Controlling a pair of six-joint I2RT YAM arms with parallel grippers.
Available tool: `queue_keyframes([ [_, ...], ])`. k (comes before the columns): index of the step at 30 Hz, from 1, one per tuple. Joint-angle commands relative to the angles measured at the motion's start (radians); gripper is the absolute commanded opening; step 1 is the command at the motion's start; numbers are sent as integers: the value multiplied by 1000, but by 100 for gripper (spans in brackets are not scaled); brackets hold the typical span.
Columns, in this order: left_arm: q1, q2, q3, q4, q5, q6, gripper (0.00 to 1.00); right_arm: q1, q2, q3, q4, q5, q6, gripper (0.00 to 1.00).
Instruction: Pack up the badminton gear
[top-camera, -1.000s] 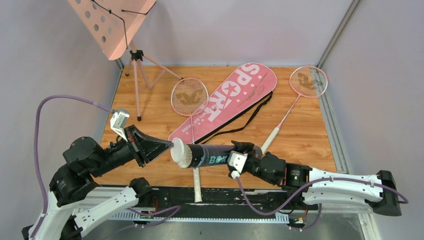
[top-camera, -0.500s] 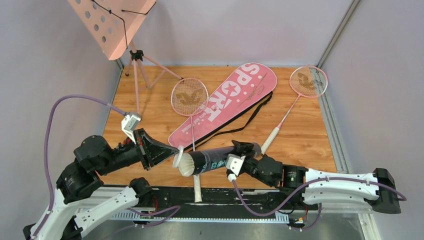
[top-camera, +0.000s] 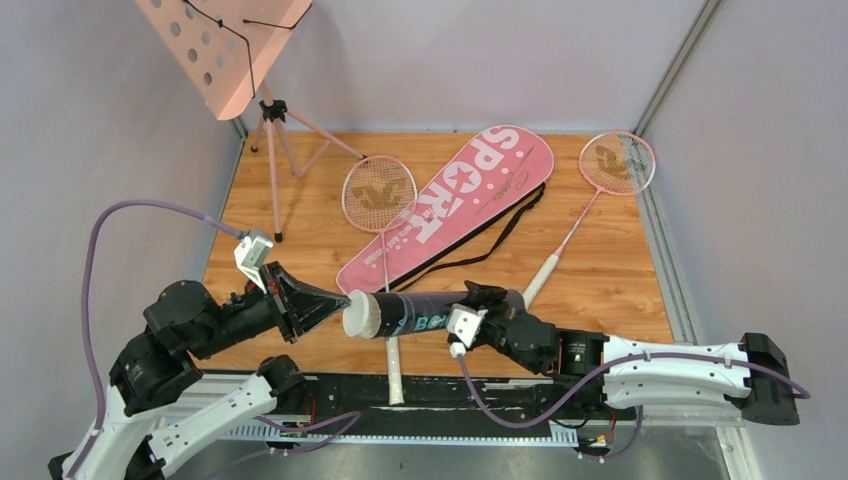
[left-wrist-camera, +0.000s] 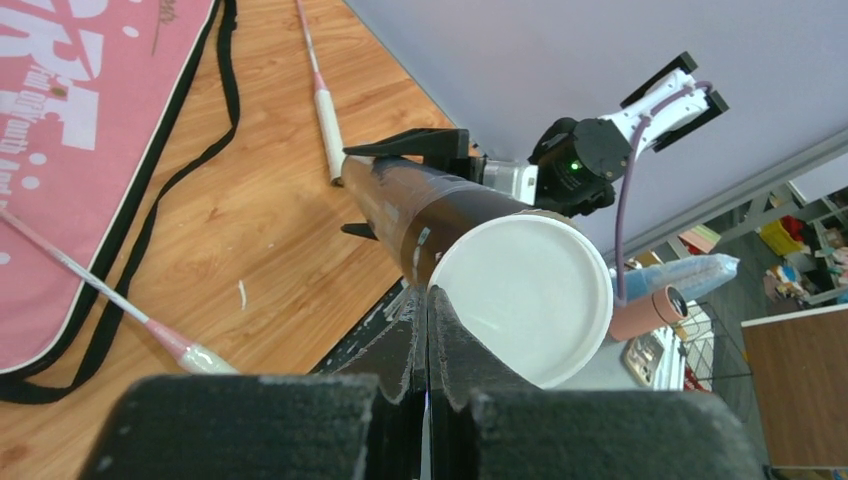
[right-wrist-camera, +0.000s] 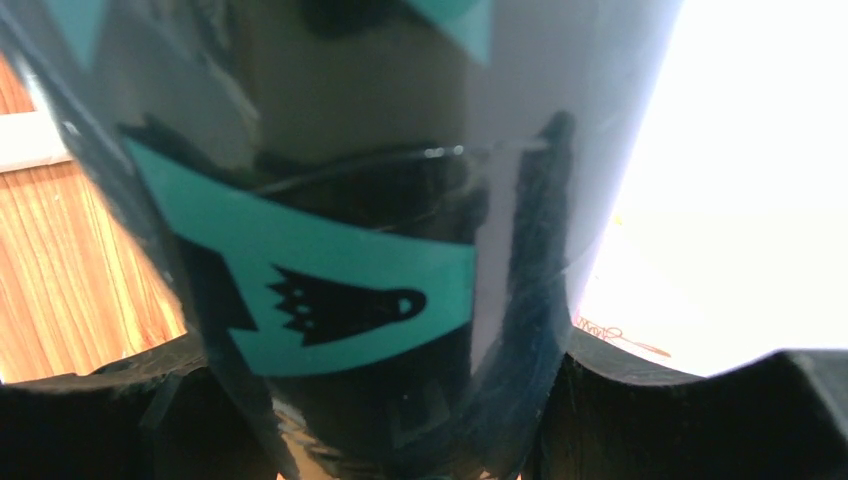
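In the top view, the left gripper (top-camera: 338, 303) has its fingers pressed together into a point. That point meets the white cap (top-camera: 361, 314) on the end of the black tube (top-camera: 425, 306). The tube hangs nearly level over the near part of the table (top-camera: 620, 290), and the fingers of the right gripper (top-camera: 487, 304) clamp its other end. Beyond both pairs of fingers lies the racket bag (top-camera: 450, 195), lettered "SPORT". The first racket (top-camera: 380, 194) lies along the bag's left side, its handle passing beneath the tube. The second racket (top-camera: 618, 162) lies beyond and to the right of the right gripper's fingers. The music stand (top-camera: 225, 45) stands far off, beyond the left fingers.

In the left wrist view, the closed fingers (left-wrist-camera: 460, 355) end at the lower left rim of the white cap (left-wrist-camera: 522, 295) and appear to touch it. The black tube (left-wrist-camera: 430, 205) runs away from them to the right gripper (left-wrist-camera: 385, 185), which has one finger on either side of it. Left of the fingers lie the racket bag (left-wrist-camera: 70, 150) and its black strap (left-wrist-camera: 150, 230).

In the right wrist view, the black tube (right-wrist-camera: 340, 200) fills the gap between the fingers (right-wrist-camera: 100, 420), with its teal label (right-wrist-camera: 320, 300) facing the camera.
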Motion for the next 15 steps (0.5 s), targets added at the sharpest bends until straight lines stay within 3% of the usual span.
queue_keyframes([
  [1,3,11,-12,-17,-47,32,0,4,-5,56,38,30,46,23],
  [15,2,32,-59,47,-41,26,0,4,45,74,26,86,65,24],
])
